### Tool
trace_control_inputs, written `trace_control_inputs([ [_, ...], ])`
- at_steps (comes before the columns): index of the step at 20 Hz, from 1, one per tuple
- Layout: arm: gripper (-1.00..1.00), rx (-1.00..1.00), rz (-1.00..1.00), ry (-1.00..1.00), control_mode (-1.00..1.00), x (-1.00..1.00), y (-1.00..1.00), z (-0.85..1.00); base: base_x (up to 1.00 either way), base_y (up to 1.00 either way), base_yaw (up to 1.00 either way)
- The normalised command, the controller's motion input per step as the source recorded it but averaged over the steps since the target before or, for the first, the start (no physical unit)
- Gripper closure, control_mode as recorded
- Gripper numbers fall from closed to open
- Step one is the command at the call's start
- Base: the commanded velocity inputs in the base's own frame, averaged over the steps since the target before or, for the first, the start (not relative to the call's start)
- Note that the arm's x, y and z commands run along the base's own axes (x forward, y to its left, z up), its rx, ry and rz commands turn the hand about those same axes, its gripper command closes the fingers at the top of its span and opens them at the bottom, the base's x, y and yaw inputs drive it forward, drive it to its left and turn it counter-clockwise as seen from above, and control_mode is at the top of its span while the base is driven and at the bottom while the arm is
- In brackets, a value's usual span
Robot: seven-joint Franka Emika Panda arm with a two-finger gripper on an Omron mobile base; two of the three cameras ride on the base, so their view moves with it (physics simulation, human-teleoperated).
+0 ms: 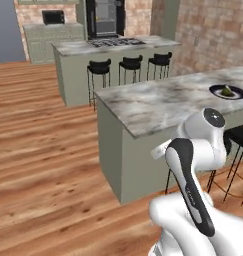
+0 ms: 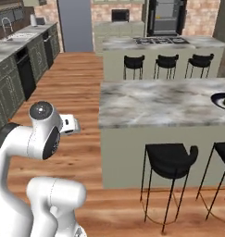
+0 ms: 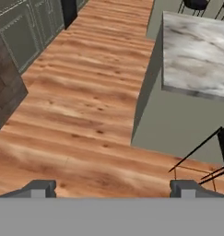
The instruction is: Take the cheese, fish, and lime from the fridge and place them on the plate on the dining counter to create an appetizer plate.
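One folded arm (image 1: 190,185), end effector (image 3: 113,189) spread, empty.

No readable txt, labels, brands, nos. or signs were seen anywhere in the views.
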Motion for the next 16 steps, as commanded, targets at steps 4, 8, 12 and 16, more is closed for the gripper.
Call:
trace_control_inputs([
  [4, -1.00, 0.00, 0.00, 0.00, 1.00, 0.00, 0.00, 0.00, 0.23, 1.00, 0.21],
  [8, -1.00, 0.00, 0.00, 0.00, 1.00, 0.00, 0.00, 0.00, 0.73, 1.00, 0.18],
  [12, -1.00, 0.00, 0.00, 0.00, 1.00, 0.00, 0.00, 0.00, 1.00, 0.91, 0.09],
  [16, -1.00, 0.00, 0.00, 0.00, 1.00, 0.00, 0.00, 0.00, 1.00, 0.18, 0.00],
])
